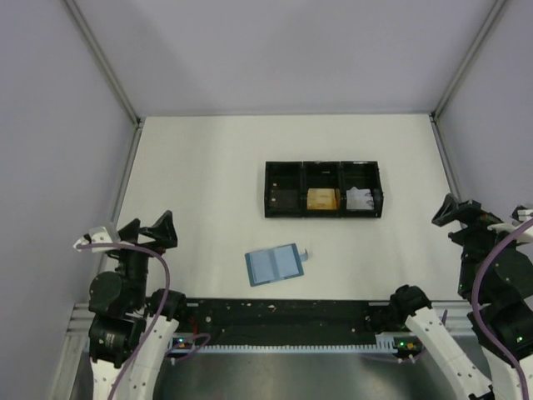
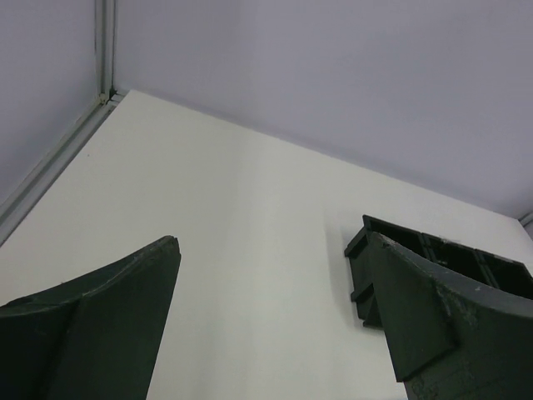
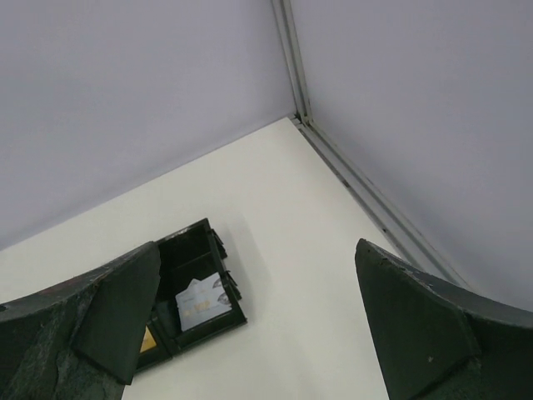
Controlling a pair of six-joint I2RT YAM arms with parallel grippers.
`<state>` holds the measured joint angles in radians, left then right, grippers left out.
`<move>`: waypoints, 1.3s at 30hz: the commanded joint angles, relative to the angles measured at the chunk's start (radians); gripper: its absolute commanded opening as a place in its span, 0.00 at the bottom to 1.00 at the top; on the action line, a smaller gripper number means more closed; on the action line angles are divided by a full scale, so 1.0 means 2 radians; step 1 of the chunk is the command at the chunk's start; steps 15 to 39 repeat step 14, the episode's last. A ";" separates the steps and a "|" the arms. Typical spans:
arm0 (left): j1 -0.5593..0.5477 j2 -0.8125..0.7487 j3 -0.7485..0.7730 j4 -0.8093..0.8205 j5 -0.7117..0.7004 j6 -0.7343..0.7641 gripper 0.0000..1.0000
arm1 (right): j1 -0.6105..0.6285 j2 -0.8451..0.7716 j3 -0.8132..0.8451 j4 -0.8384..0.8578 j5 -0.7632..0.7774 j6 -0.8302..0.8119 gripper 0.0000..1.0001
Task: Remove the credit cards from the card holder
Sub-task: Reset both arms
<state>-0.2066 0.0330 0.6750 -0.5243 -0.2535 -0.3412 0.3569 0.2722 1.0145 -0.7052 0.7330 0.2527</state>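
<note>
The card holder [image 1: 274,265] lies open on the white table, its light blue slotted faces up, near the front middle. An orange-gold credit card [image 1: 321,198] lies in the middle compartment of the black tray [image 1: 323,168], and the same credit card [image 3: 148,340] shows at the bottom of the right wrist view. A dark card [image 1: 283,198] shows faintly in the left compartment. My left gripper [image 1: 147,230] is raised at the front left, open and empty [image 2: 271,242]. My right gripper [image 1: 468,218] hangs at the far right, open and empty [image 3: 256,247].
A white printed piece [image 1: 360,198] lies in the tray's right compartment and also shows in the right wrist view [image 3: 202,300]. The tray's corner [image 2: 360,248] appears beside my left gripper's right finger. Grey walls with metal rails [image 3: 366,196] enclose the table.
</note>
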 commanded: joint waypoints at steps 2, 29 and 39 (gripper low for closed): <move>0.001 -0.046 0.005 0.007 -0.024 -0.003 0.99 | -0.003 -0.004 0.007 -0.010 0.019 -0.016 0.99; 0.001 -0.058 0.013 -0.002 -0.034 0.003 0.99 | -0.003 -0.004 0.020 -0.022 0.026 -0.012 0.99; 0.001 -0.058 0.013 -0.002 -0.034 0.003 0.99 | -0.003 -0.004 0.020 -0.022 0.026 -0.012 0.99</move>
